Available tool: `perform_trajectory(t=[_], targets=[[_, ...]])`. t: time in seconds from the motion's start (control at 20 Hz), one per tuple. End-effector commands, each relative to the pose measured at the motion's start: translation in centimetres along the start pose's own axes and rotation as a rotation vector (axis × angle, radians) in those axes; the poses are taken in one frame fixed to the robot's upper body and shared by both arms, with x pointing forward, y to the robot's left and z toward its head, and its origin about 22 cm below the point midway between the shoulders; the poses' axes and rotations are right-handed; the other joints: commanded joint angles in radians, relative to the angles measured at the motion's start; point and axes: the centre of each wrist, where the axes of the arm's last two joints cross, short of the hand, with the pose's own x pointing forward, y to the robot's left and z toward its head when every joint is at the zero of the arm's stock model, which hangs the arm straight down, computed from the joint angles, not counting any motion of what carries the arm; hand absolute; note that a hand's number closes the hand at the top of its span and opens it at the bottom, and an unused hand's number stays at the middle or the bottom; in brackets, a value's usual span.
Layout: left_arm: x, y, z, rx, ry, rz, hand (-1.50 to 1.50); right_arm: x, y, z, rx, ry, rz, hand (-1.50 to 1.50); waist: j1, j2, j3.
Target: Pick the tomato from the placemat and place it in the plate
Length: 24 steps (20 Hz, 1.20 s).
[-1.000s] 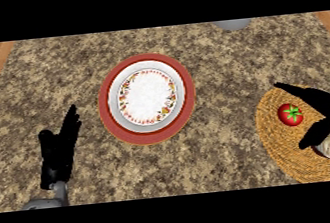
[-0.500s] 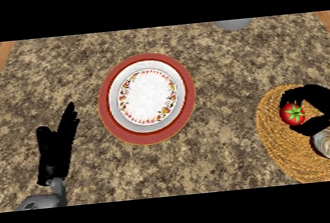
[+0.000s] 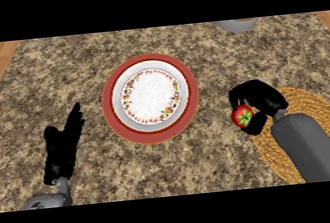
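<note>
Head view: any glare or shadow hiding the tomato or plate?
Head view: even light, no glare; the plate is fully visible. The tomato is partly hidden by the right hand curled round it, not by shadow. Left hand shows dark against the counter.

Bare granite counter point(image 3: 224, 148) between woven placemat point(image 3: 324, 113) and plate point(image 3: 150, 97), grey cup point(image 3: 235, 25) far behind.

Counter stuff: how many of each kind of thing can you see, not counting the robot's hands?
Plates: 1, red-rimmed plate
Tomatoes: 1, tomato, held in the right hand
Placemats: 1, woven placemat
Grey objects at the far edge: 1, grey object, cut off by the view
Total: 4
</note>
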Motion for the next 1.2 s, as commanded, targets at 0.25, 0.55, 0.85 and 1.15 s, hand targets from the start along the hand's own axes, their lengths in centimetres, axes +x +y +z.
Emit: perform_trajectory(t=[0.25,0.55,0.85,1.15], targets=[[0.7,-0.9,-0.7,-0.060,-0.018,-0.024,0.00,21.2,0.6,-5.2,-0.168,-0.249,0.094,1.50,0.087,0.006,0.007],[0.6,-2.0,-0.6,-0.056,-0.009,-0.010,0.00,27.7,-0.5,-2.7,-0.449,-0.253,-0.014,1.50,0.055,0.002,0.007],[0.0,-0.4,-0.7,-0.026,0.003,-0.007,0.00,32.8,-1.7,-1.2,-0.567,-0.115,-0.029,1.50,0.018,0.004,0.006],[0.6,-1.2,-1.0,0.008,-0.023,-0.004,0.00,32.2,-2.7,-5.1,-0.596,-0.021,-0.065,1.50,0.009,0.013,0.007]])
